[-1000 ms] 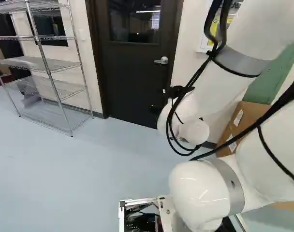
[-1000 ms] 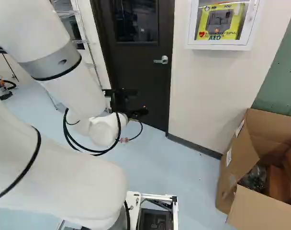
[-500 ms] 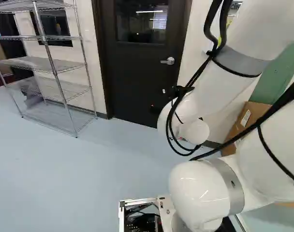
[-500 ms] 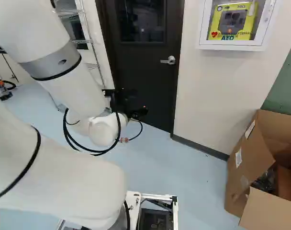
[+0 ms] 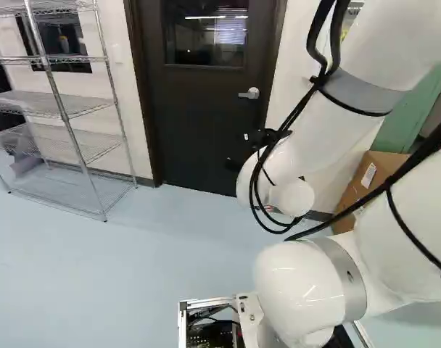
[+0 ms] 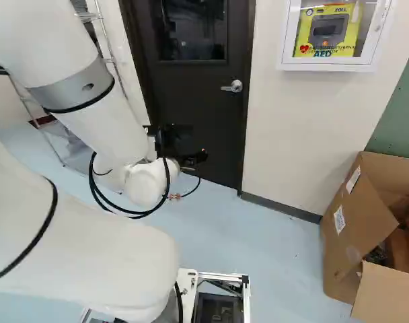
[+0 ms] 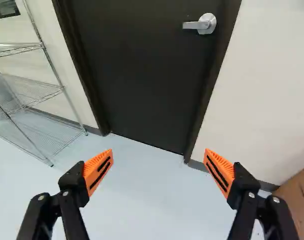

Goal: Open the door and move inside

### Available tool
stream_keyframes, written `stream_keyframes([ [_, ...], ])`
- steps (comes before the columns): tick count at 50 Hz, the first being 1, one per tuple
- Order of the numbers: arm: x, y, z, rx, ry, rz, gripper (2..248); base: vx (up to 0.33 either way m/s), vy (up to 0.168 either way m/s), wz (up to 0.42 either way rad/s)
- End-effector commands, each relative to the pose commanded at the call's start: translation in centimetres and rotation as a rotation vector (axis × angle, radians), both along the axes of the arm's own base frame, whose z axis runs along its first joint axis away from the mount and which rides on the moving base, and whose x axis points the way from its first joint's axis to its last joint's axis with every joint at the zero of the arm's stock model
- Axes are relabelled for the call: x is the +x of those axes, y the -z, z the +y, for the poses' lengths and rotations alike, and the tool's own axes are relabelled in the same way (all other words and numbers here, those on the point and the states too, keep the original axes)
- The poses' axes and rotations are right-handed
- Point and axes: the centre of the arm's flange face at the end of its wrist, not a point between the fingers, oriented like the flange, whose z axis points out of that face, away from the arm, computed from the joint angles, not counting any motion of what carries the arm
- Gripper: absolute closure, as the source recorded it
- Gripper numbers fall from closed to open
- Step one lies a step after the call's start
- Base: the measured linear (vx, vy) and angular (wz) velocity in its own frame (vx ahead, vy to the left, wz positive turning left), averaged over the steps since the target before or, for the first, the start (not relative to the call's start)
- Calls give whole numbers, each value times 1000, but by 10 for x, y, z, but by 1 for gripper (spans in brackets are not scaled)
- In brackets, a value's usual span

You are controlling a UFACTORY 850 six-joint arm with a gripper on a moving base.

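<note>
Floor (image 5: 133,254): pale; runs to the door's foot.
Door (image 7: 142,75): one, dark, windowed, shut; ahead of base and claw.
Arm (image 6: 90,242): one, white, bent forward over the floor.
Wire shelving (image 5: 43,104): at the left of the left base view, close beside the door frame (image 5: 146,109).
Carton (image 6: 352,229): flaps up, at the right of the right base view.
Wall cabinet (image 6: 325,64): handle side of the door.
Claw (image 7: 159,155): spread wide, gripping nothing, well below handle height.
Door handle (image 7: 193,25): silver lever, near the door's latch edge, untouched.

Risks, as judged: base driven on too early, claw butts the door panel; poor height or sideways aim, claw misses the lever or jams on the frame; lever half turned, latch holds and grip slips.

Clearances: floor between shelving and carton offers the approach; shelving uprights and carton flaps bound any swing of base or arm.
</note>
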Motion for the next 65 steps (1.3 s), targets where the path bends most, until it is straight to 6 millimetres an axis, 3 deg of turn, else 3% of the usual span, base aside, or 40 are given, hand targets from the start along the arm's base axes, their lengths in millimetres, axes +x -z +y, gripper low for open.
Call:
stream_keyframes([
  [65, 0, 0, 0, 0, 0, 0, 3, 160, 133, -227],
])
